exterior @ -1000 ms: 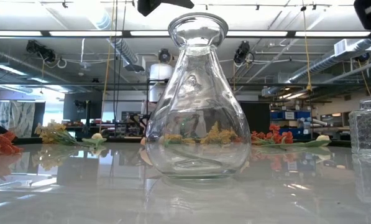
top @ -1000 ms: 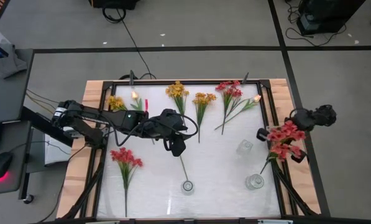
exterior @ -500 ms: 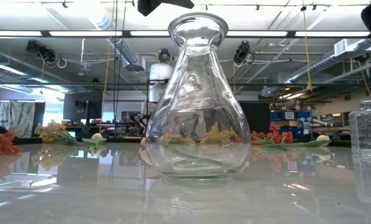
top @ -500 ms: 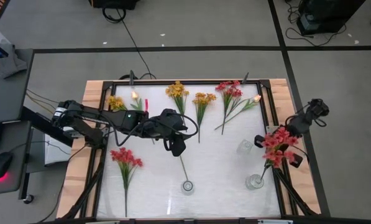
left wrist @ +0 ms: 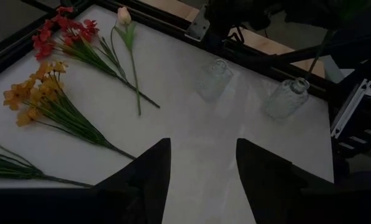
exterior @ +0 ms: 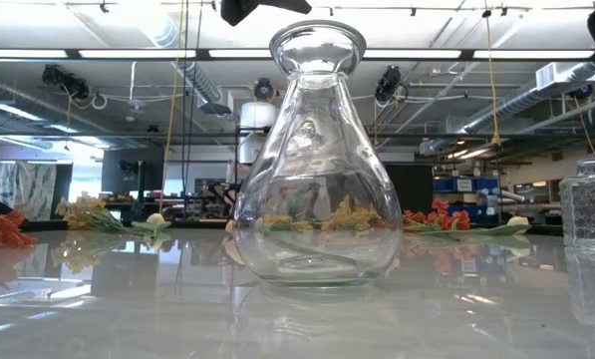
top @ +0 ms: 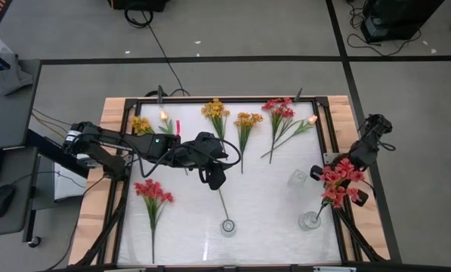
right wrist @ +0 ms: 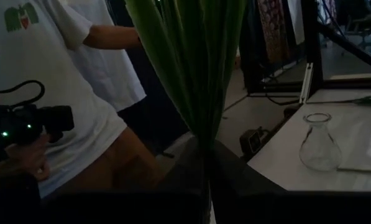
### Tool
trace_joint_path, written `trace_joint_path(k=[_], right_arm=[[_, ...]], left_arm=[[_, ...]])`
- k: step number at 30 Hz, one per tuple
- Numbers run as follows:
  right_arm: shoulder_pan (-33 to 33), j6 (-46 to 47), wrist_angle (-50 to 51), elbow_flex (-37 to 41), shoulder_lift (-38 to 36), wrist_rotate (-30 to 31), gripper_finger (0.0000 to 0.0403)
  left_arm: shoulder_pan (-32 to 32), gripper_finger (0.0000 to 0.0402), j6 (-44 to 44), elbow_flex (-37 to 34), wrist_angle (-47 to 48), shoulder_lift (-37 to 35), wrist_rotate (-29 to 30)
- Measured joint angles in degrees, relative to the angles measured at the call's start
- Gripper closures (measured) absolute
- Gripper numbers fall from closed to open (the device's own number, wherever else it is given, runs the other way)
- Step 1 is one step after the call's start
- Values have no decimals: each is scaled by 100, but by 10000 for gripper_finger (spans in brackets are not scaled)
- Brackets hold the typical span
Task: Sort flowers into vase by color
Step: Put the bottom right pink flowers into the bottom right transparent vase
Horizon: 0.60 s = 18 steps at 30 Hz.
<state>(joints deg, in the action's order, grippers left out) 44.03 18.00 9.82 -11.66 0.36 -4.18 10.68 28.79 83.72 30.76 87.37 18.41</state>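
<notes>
Beside rt vase (top: 310,221), square vase (top: 298,179) stands close.

3 vases (top: 228,226), 3 red bunches (top: 153,190), 3 yellow (top: 216,110), 2 buds (top: 313,119).

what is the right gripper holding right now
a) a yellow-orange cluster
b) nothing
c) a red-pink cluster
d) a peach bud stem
c: in the high view the right gripper is shut on the red-pink cluster, its stem pointing down at a glass vase at the table's right edge.
</notes>
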Motion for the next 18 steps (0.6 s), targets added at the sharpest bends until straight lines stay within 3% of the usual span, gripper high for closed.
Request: trace_joint_path(k=[18], right_arm=[[291,41,108,0,336,314,380]], left_arm=[[0,214,-1,0,-4,0,-2]])
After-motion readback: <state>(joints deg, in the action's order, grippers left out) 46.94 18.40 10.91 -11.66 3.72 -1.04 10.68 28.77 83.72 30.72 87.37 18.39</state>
